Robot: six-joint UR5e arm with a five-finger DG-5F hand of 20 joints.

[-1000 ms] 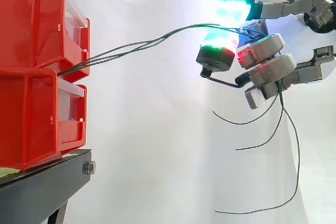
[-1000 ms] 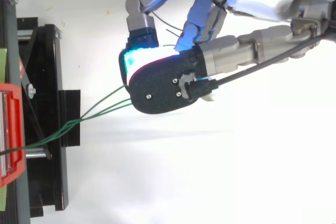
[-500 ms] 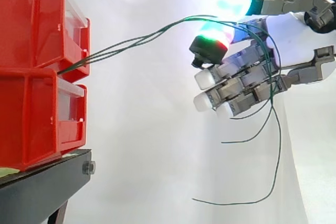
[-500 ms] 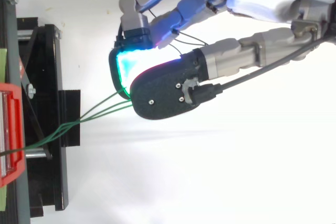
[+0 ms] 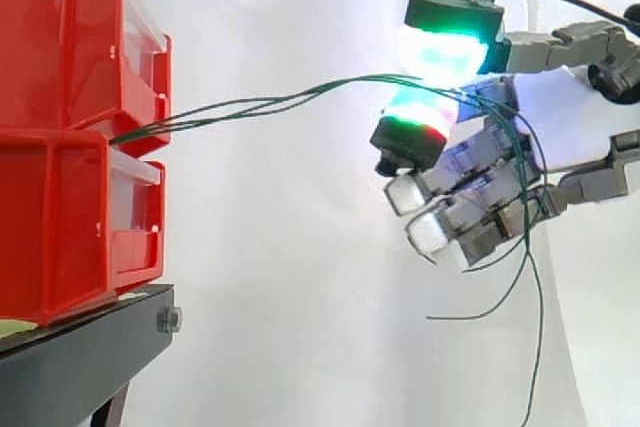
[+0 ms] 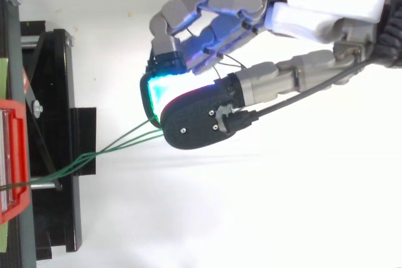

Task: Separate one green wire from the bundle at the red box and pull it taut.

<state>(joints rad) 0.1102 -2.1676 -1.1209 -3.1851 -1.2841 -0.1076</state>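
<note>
Two red boxes sit stacked on a black stand at the left, before a white curtain. A bundle of thin green wires comes out from between the boxes and runs rightward, rising slightly, to the hand. The hand pinches the wires between two glowing green pads, with its other fingers half curled. The loose ends of the wires dangle below the hand.

Black stand w/ 2 stacked red bins, lower one directly on it.
</note>
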